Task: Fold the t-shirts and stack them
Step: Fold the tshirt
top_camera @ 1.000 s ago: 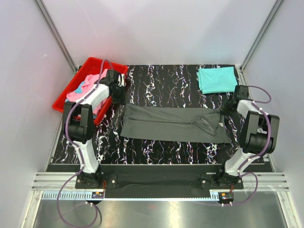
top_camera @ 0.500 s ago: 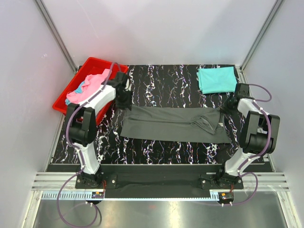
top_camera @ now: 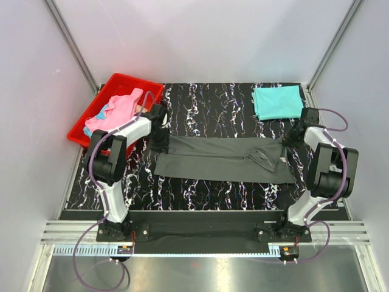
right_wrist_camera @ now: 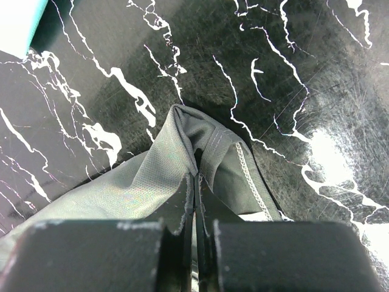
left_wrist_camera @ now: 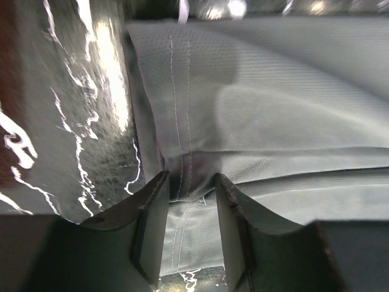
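A dark charcoal grey t-shirt [top_camera: 213, 158] lies folded into a long strip across the black marble table [top_camera: 206, 103]. My left gripper [top_camera: 160, 137] is open at the middle of the strip's left end. Its jaws [left_wrist_camera: 190, 179] straddle the stitched hem of the grey cloth [left_wrist_camera: 273, 109] without closing on it. My right gripper [top_camera: 292, 137] is shut on the strip's right end. In the right wrist view it [right_wrist_camera: 196, 179] pinches a raised fold of the grey cloth [right_wrist_camera: 140, 182]. A teal t-shirt [top_camera: 278, 101] lies folded at the far right. A pink t-shirt [top_camera: 118, 108] sits in the bin.
A red plastic bin [top_camera: 130, 78] stands at the far left corner, holding the pink shirt and a bit of light blue cloth [top_camera: 89, 129]. White walls and metal posts close in the table. A corner of the teal shirt [right_wrist_camera: 15, 21] shows in the right wrist view.
My left gripper has moved from beside the red bin towards the right and nearer, down onto the middle of the grey shirt's left end. The right gripper has stayed shut on the right end.
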